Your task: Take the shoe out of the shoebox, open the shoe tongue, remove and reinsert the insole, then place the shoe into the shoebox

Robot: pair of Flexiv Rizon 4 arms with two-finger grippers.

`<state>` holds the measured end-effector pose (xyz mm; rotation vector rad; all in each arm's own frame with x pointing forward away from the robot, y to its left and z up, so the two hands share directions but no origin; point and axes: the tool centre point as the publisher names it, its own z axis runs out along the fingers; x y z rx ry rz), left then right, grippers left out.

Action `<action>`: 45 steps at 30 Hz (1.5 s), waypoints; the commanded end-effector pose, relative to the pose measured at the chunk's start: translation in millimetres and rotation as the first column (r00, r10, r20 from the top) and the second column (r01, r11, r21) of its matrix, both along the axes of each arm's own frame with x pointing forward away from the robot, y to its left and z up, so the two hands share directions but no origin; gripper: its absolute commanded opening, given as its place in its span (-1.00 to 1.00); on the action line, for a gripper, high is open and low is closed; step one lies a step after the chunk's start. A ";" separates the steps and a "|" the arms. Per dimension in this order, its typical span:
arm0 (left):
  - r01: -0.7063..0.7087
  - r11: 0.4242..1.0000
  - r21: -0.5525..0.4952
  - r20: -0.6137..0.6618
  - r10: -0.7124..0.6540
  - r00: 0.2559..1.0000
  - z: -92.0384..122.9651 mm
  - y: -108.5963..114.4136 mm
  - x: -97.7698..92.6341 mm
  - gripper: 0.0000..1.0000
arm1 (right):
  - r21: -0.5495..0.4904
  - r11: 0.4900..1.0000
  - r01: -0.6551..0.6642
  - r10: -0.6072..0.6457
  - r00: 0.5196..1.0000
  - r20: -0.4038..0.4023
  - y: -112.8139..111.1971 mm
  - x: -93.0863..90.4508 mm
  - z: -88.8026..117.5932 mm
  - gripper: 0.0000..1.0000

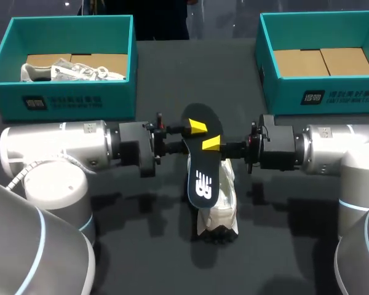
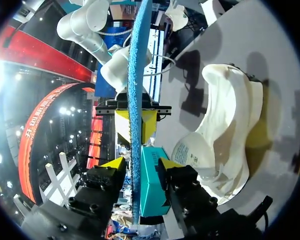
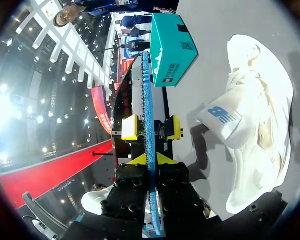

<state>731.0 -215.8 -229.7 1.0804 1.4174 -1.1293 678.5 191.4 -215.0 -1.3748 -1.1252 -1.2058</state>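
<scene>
Two shoeboxes [image 1: 67, 101] [image 1: 332, 95], two shoes [image 1: 74, 71] [image 1: 224, 206], one insole [image 1: 203, 181] pinched in right end effector [image 1: 211, 144].

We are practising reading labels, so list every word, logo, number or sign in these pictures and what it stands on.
Left shoebox, front wall: white emblem and characters, too small to read.
Right shoebox, front wall: same kind of print, too small to read.
Insole: white logo mark only, no words.
Tongue label: blue logo, no readable words.
</scene>
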 end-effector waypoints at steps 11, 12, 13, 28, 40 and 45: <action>0.005 1.000 -0.003 0.022 -0.005 1.000 -1.0 -7.7 -1.0 -0.39 | 0.003 1.000 0.011 -0.011 1.000 -0.014 1.3 -1.9 -1.3 -1.00; 0.005 1.000 -0.002 0.024 -0.005 1.000 -1.1 -8.0 -1.1 -0.39 | 0.004 1.000 0.011 -0.011 1.000 -0.015 1.3 -1.9 -1.5 -1.00; 0.006 1.000 -0.002 0.028 -0.006 1.000 -1.4 -8.5 -1.7 -0.41 | 0.003 1.000 0.011 -0.011 1.000 -0.017 1.4 -1.9 -1.7 -1.00; 0.005 1.000 0.000 0.044 -0.005 0.999 -3.4 -7.1 -7.4 -1.00 | 0.007 1.000 0.018 -0.018 0.999 -0.041 -2.4 -1.0 -6.6 -0.22; -0.001 1.000 0.026 0.034 0.000 0.999 0.9 12.6 -16.6 -1.00 | -0.001 1.000 -0.010 0.010 0.999 0.052 -36.8 -6.6 -13.5 1.00; 0.008 0.999 0.041 0.028 -0.009 1.000 7.3 19.9 -27.0 -1.00 | -0.103 0.994 -0.027 0.045 0.983 0.179 -58.0 -15.3 -10.2 1.00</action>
